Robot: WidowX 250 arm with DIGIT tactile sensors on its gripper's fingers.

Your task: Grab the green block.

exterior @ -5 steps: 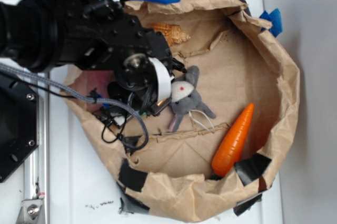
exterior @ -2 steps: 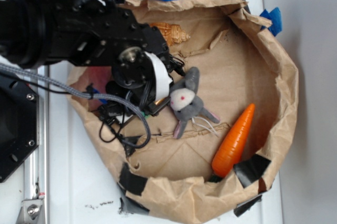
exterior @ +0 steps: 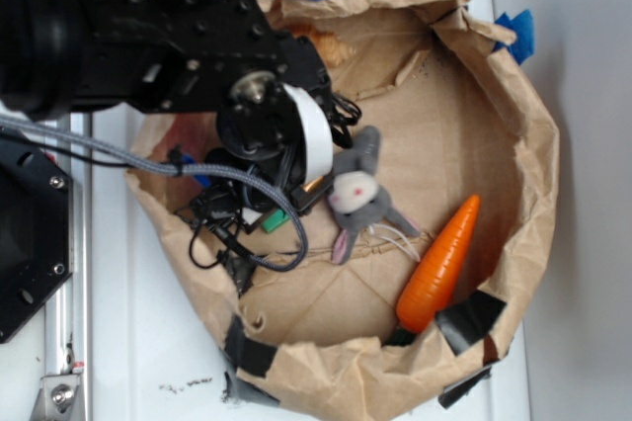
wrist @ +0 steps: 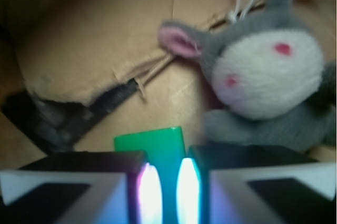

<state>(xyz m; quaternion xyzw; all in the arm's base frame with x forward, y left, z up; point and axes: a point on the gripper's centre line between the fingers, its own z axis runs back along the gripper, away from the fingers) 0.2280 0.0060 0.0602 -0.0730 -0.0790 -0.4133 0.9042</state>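
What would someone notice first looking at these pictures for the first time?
Probably the big black robot arm filling the upper left, reaching into a crumpled brown paper tub. Next, the bright orange carrot at the lower right of the tub and the grey plush toy in the middle. In the wrist view, the gripper is closing above the green block, right beside the toy.

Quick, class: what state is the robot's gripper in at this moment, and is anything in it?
Gripper: nearly shut, with nothing in it; the green block sits beneath its two fingers.
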